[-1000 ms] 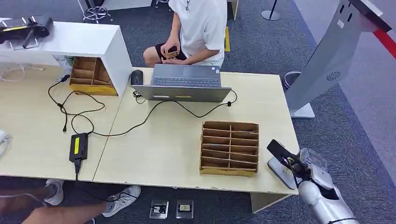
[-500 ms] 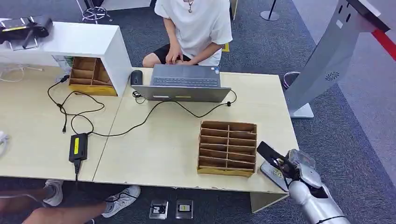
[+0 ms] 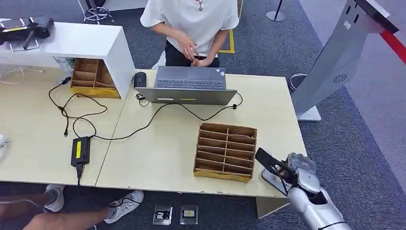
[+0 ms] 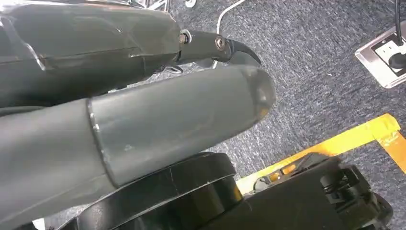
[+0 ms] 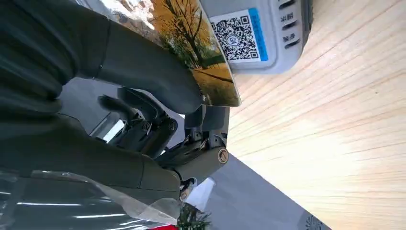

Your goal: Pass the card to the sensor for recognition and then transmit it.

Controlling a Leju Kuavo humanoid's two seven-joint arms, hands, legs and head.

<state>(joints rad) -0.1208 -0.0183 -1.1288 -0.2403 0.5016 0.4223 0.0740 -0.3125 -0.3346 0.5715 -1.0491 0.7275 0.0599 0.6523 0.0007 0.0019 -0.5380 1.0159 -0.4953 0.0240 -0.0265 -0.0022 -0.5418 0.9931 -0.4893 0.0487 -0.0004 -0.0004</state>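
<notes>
Right hand holds the card over the sensor at the table's near right corner

The right hand (image 3: 300, 168) grips the card (image 3: 266, 159), its printed tree picture (image 5: 191, 45) pressed under the thumb, just above the grey sensor (image 5: 261, 33) with its QR label. The sensor lies on the wooden table (image 3: 163, 143), beside the cardboard divider box (image 3: 225, 152). The left hand (image 4: 143, 110) hangs over carpet; its fingers lie close together. A person (image 3: 191, 21) stands behind the laptop (image 3: 189, 85)
</notes>
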